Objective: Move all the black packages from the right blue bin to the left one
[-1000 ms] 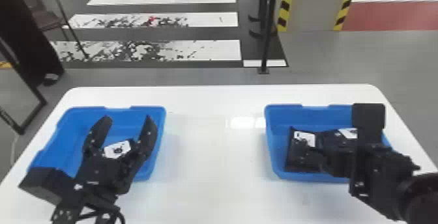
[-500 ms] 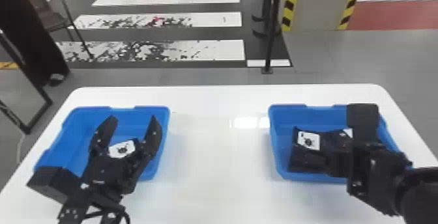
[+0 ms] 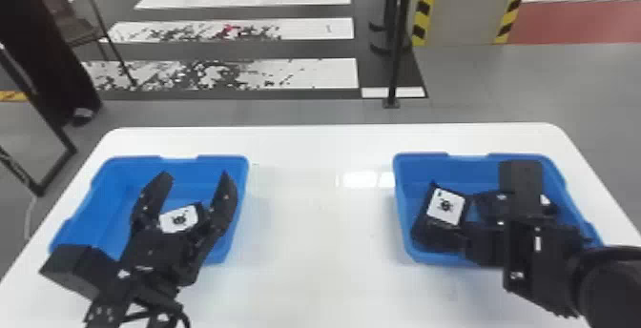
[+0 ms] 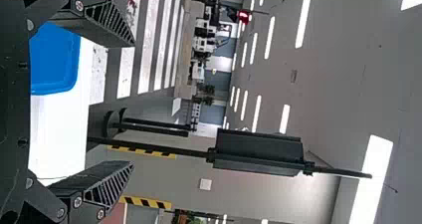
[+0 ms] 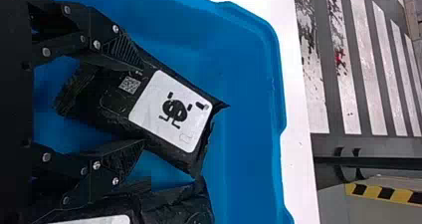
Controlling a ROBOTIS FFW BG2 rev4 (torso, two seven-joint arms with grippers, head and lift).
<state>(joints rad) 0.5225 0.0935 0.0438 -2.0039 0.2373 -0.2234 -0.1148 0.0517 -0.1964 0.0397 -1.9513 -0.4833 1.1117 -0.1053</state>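
Right wrist view, square code (image 5: 130, 84) on package (image 5: 174, 110), right gripper (image 3: 484, 239) hold unclear, head view, left gripper (image 3: 195, 177) open

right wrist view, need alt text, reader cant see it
The right claw is at a white-labelled black package inside the right blue bin, with a second black package beside it. Beyond lie the white table and striped floor.

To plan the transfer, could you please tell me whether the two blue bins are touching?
Apart; the head view shows white table between the left bin and the right bin.
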